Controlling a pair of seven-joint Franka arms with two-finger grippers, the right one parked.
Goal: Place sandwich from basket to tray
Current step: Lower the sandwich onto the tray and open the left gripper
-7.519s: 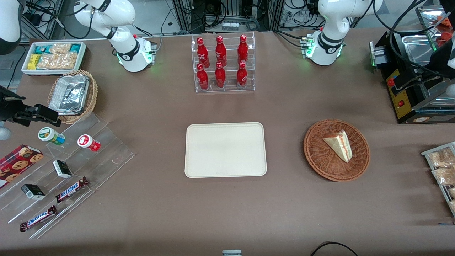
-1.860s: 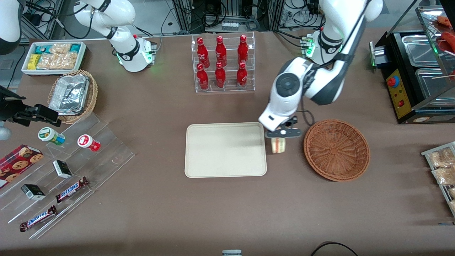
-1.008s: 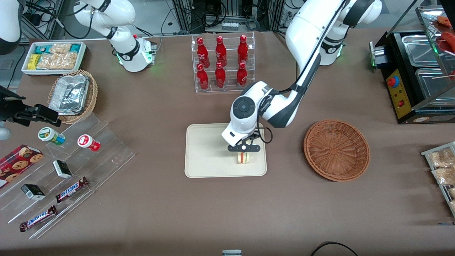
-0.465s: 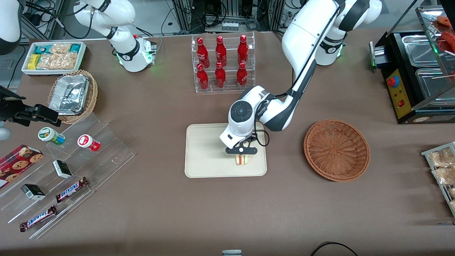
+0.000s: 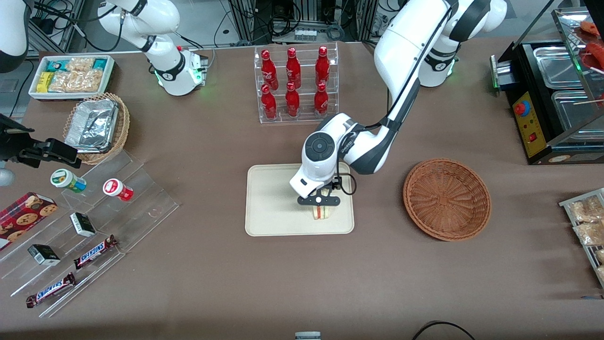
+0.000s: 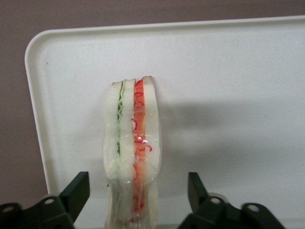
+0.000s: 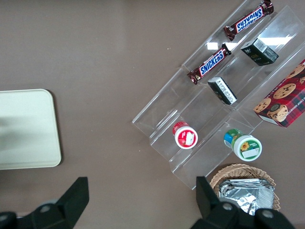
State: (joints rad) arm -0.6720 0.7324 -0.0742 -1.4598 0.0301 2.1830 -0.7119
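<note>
While the sandwich (image 6: 132, 152) stands on its thin edge on the tray (image 5: 273, 208), near the rim on the basket's (image 5: 447, 199) side, the tool (image 5: 319, 204) straddles it, fingers (image 6: 76, 193) spread, gaps both sides: released. Risk: the tall narrow wedge tips flat if a finger brushes it on the way up, or gets dragged toward the rim. Basket empty.

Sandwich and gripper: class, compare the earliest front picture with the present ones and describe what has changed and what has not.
The sandwich left the basket, which is now empty, and stands on edge on the tray. The left arm swung in from the table's end; its gripper now sits just above the sandwich with fingers open and clear of the bread, so it has let go. Basket, tray and bottle rack kept their places.
</note>
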